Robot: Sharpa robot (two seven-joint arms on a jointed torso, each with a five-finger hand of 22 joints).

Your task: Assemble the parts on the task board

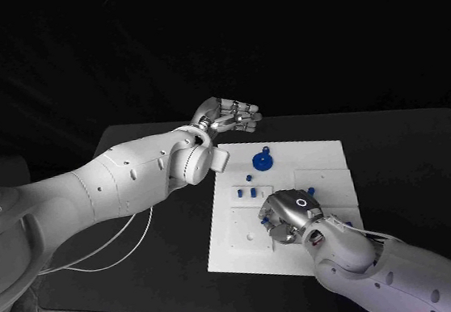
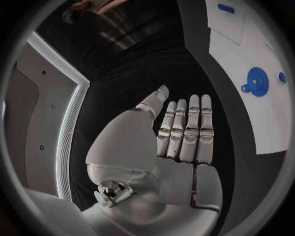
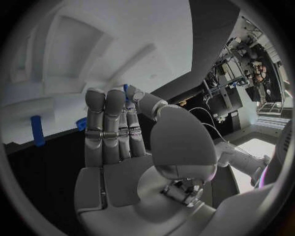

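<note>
White board sits mid-table, black table showing on every side of it. I've got my left hand up past the board's far-left corner, over bare black; its fingers lie straight and pressed together, holding nothing. A blue gear lies on the board's far part, with small blue pegs nearer, toward its left edge. My right hand is over the board's near middle, pinching a small blue part between thumb and fingertips. Right of the board I see wide open black.
</note>
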